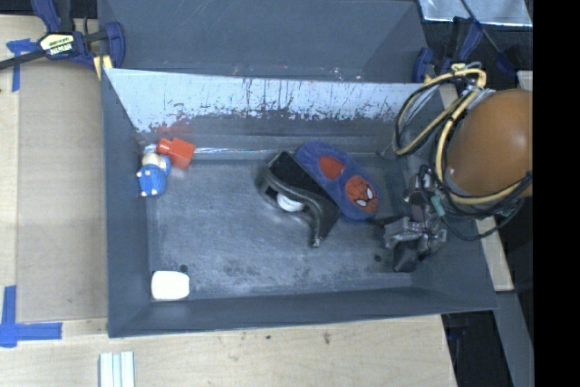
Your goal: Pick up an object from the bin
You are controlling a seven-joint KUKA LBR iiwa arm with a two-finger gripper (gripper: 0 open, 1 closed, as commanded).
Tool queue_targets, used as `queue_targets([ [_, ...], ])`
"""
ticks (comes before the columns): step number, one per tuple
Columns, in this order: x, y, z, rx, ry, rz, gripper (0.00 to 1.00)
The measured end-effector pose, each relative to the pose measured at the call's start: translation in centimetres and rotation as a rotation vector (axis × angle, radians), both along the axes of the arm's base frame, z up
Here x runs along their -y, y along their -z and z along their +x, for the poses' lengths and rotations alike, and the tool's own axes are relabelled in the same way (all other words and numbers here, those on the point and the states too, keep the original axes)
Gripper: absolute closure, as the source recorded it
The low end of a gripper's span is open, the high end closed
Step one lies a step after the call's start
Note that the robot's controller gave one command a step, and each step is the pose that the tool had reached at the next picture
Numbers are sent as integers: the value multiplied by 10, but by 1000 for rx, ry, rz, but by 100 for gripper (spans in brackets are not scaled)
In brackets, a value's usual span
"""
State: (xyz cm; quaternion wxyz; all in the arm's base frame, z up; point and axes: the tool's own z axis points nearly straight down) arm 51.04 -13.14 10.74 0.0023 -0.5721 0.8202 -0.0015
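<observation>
By the bin's (272,32) left wall we see a small blue-and-white toy (151,177), and a white block (169,285) lies in the near corner. In the middle, a black curved thing (292,188) touches a blue slipper with a red spider face (343,179). We judge this slipper the likeliest pick, since it lies nearest the hand (406,247), which is low by the right wall. We cannot tell how far the hand is open.

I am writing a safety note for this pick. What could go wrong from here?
1. The gripper is close to the bin's right wall, apart from every object; it might scrape the wall or come up with nothing.
2. The blue slipper overlaps the black curved object; I think lifting one could drag the other.
</observation>
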Motion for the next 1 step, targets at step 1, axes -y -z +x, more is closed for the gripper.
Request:
queue_targets([
  [1,0,0,1,-1,3,1,100],
])
